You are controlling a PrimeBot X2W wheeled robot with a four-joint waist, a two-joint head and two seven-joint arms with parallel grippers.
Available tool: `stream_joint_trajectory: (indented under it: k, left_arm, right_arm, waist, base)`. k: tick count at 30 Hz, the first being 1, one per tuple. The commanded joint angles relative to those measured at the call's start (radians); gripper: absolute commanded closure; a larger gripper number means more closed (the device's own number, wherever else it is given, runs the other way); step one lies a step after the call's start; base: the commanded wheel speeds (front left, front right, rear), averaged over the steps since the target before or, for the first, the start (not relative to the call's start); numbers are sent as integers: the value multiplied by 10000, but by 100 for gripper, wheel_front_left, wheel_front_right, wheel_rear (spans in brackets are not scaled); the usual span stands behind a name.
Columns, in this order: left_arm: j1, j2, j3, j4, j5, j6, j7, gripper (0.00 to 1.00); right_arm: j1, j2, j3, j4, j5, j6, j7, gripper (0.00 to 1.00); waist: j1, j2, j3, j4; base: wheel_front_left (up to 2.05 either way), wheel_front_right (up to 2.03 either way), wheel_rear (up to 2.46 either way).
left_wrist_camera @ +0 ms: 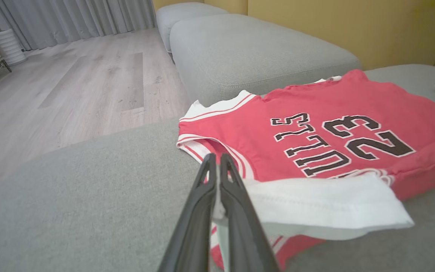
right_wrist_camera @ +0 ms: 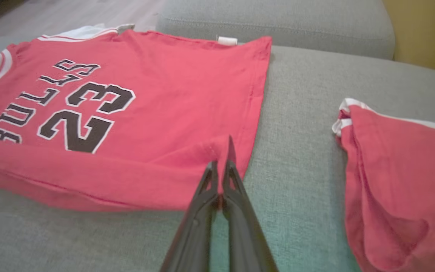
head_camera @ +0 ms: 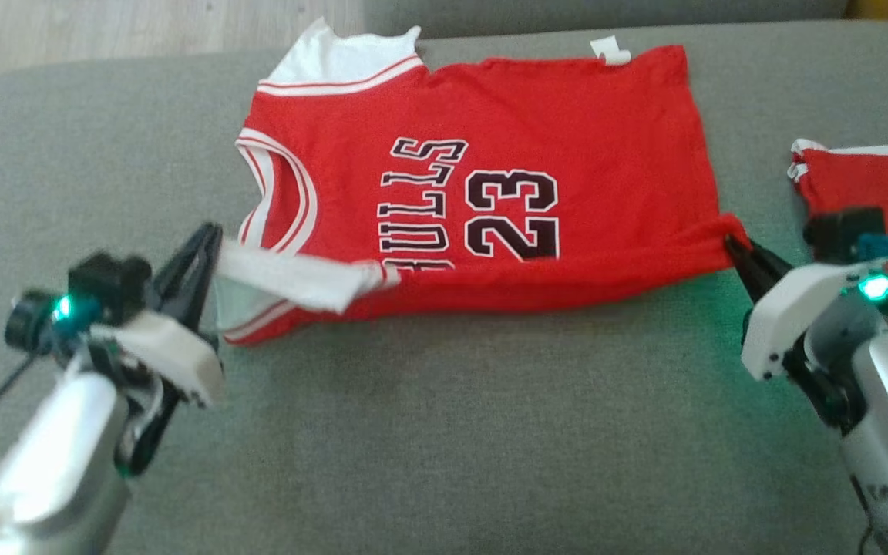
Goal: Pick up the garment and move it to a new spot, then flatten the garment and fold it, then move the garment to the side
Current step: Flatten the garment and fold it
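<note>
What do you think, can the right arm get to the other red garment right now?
Probably not yet: the right gripper is shut on a corner of the jersey. Once released, the other red garment lies close beside it, nothing between.

Garment: red sleeveless jersey (head_camera: 567,116) with white trim and black "BULLS 23" lettering.
Pose: spread sideways, print facing up, neck opening to the left, near edge folded over, a white strap crossing it.
Place: middle of a grey cushion (head_camera: 413,447).

Left end effector (head_camera: 211,235) and right end effector (head_camera: 731,245) point inward from opposite sides (fingers pressed tight together); each nips an edge of the garment (head_camera: 583,131).
</note>
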State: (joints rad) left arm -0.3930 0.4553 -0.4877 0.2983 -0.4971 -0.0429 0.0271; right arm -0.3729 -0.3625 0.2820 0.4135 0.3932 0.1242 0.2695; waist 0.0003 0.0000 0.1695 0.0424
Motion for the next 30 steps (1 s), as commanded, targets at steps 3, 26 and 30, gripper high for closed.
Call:
stream_joint_trajectory:
  k: [3, 26, 30]
  left_arm:
    - [-1524, 341, 235, 516, 237, -239, 143, 100]
    - [-4559, -889, 434, 3709, 301, 205, -2555, 0]
    - [-4013, -1002, 638, 3008, 700, 783, -2866, 0]
  right_arm:
    - [-734, 59, 45, 39, -45, 65, 290, 100]
    - [-2659, 1655, -1845, 1509, -2298, 65, -3747, 0]
    - [-2272, 2488, -2891, 1002, -2853, 65, -4822, 0]
  waist:
    - [-3, 0, 405, -60]
    - [-3, 0, 833, -322]
    - [-3, 0, 418, -321]
  base:
    - [0, 0, 0]
    - [0, 0, 0]
    - [0, 0, 0]
